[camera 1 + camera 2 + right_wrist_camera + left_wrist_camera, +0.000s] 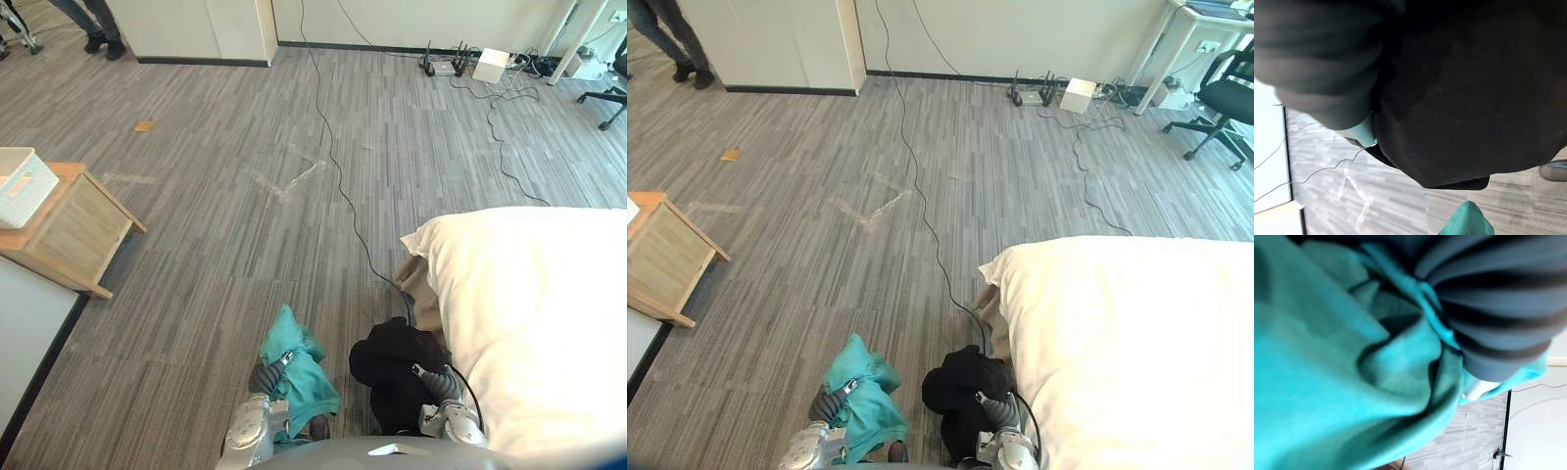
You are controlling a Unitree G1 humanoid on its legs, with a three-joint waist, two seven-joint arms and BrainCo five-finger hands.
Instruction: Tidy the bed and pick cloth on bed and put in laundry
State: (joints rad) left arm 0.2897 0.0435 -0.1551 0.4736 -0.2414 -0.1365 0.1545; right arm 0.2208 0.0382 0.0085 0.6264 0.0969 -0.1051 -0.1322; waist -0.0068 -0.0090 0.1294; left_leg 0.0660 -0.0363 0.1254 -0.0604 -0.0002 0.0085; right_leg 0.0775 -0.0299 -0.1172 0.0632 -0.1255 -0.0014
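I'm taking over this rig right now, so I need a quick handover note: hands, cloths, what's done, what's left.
Left hand: buried in the teal cloth, grip hidden.
Right hand: buried in the black cloth, grip hidden.
Done: both cloths are off the bed, held over the floor beside it.
The white basket, probably the laundry, sits on the wooden side table far to the left.
Left: bring both cloths there, drop them in, then tidy the bed.

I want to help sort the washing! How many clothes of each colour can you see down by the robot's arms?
Crumpled teal fabric cloth: 1
Bunched black fabric cloth: 1
Total: 2
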